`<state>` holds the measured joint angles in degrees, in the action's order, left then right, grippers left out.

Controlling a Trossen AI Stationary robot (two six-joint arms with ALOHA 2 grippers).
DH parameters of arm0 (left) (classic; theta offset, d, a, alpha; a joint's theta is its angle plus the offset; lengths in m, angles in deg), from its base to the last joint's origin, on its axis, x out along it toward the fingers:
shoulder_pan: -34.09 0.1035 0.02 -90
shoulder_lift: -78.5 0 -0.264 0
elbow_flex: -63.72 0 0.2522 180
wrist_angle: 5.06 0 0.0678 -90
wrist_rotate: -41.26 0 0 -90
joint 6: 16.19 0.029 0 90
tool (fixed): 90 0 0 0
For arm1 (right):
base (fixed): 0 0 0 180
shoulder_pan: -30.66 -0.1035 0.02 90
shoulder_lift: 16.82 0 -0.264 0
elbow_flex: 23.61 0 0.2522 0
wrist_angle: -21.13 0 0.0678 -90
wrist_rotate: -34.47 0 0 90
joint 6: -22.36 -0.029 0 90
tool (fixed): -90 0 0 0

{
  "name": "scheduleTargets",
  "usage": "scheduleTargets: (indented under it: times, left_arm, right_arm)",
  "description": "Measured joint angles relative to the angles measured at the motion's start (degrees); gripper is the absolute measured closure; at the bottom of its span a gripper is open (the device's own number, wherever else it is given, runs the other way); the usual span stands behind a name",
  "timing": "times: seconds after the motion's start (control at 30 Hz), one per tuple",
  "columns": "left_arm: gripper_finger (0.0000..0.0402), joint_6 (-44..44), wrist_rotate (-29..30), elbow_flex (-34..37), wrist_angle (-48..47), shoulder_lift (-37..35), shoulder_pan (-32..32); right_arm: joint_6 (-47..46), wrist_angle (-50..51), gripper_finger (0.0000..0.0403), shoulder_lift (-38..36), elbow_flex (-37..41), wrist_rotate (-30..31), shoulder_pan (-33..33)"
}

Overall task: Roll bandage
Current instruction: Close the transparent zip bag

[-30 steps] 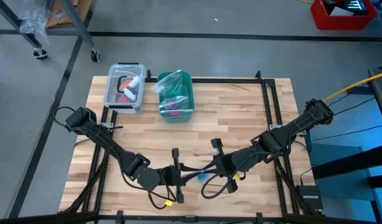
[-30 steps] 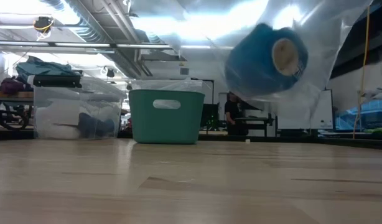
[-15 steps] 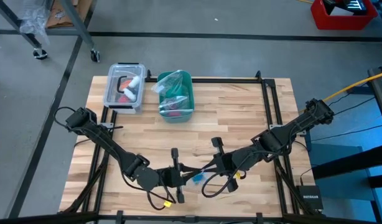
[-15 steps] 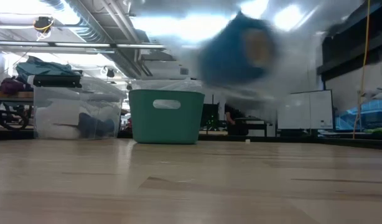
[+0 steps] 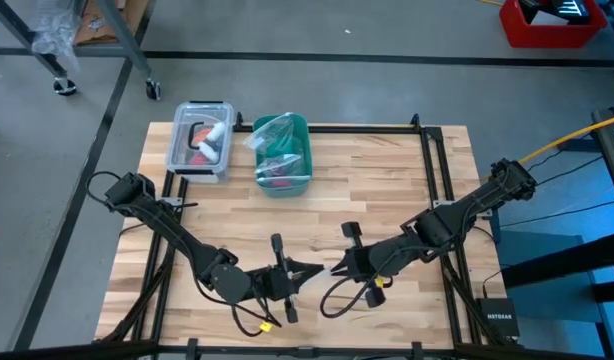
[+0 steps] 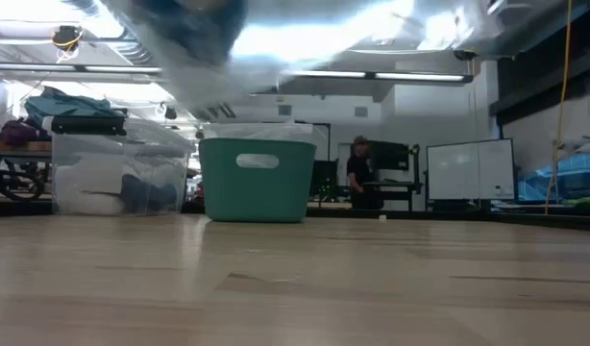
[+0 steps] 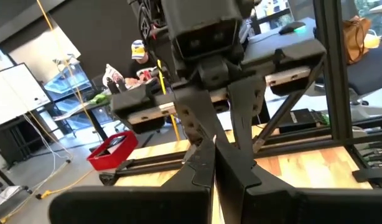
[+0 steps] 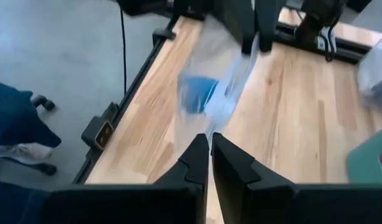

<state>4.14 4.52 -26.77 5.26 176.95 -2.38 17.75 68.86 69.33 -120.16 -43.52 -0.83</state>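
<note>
Swinging across the low view, the blue roll in its clear bag has gone from upper right a second ago to a blurred smear at the 11 o'clock corner now, and from above the left hand has turned slightly.

In the right wrist view the bandage (image 8: 197, 93) is a soft bright blue lump inside a thin, glossy, see-through plastic bag (image 8: 225, 74) that hangs stretched between the two hands above the desk (image 5: 387, 180), a board of pale wooden planks with a dark metal frame. In the low view it is only a blue blur (image 6: 204, 19).

Left hand (image 5: 305, 271) sits at about 6 o'clock on the desk, its arm stretched low from the 9 o'clock edge, fingers pressed together and pointing toward the other hand. Right hand (image 5: 337, 268) faces it from just beside, its arm reaching in from the 3 o'clock edge, its dark fingers (image 8: 194, 155) nearly touching and pinching the bag's lower edge. The left hand pinches the bag too.

At 11 o'clock stand a clear, boxy, lidded container (image 5: 199, 140) and, beside it, a teal plastic bin (image 5: 284, 172) stuffed with crinkled plastic.
</note>
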Motion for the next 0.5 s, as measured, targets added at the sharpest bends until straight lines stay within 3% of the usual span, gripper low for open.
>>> scheduleTargets:
  times: [0.5]
  left_arm:
    - [0.0401, 4.4, 0.1, -0.1, 1.9, -0.1, -0.2]
  right_arm:
    - [-0.8, 1.3, 0.0377, 0.2, 0.0, -0.1, 0.0]
